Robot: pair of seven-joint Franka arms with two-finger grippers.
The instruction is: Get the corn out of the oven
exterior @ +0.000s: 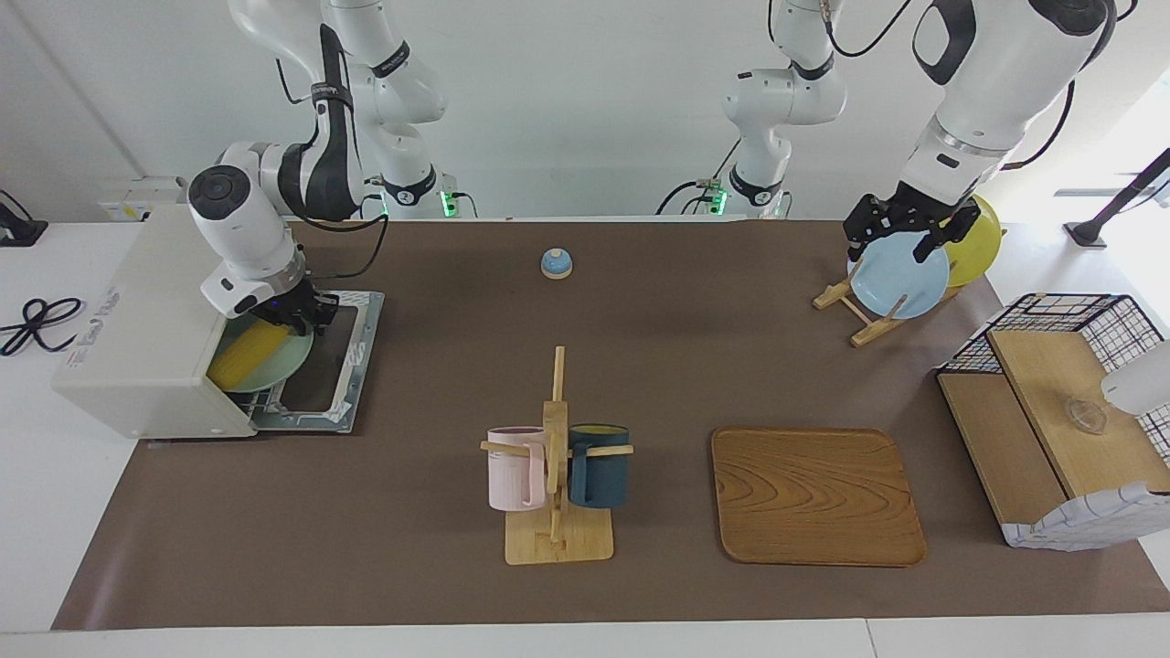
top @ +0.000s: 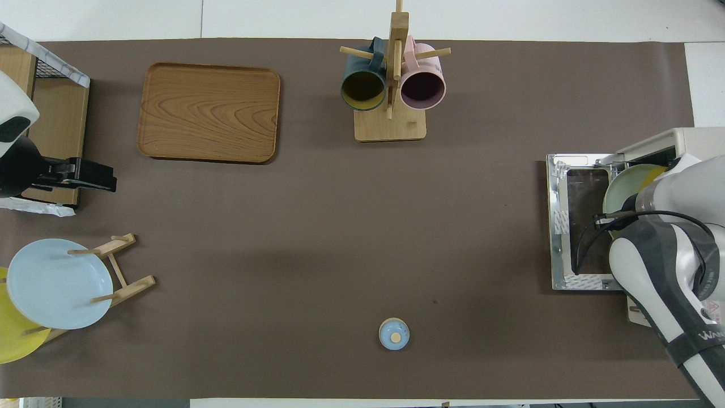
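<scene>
Right now my right gripper (exterior: pixel 291 320) is down at the mouth of the oven (exterior: pixel 146 338), at the right arm's end of the table, with its fingers at the rim of the plate under the corn (exterior: pixel 247 356). Whether they have closed on the rim I cannot tell — the wrist hides the tips from above, and from across the table they show only as a dark cluster beside the yellow. The corn lies on a pale green plate (exterior: pixel 285 362) that sits on the wire rack, half out of the oven, above the door (exterior: pixel 324 366) folded down flat on the table.

My left gripper (exterior: pixel 900 224) waits in the air between the wooden shelf and the blue plate (exterior: pixel 900 279) standing in the wooden rack (exterior: pixel 855 315) at the left arm's end, fingers spread wide and holding nothing — a yellow plate (exterior: pixel 978 239) stands just beside the blue one.
</scene>
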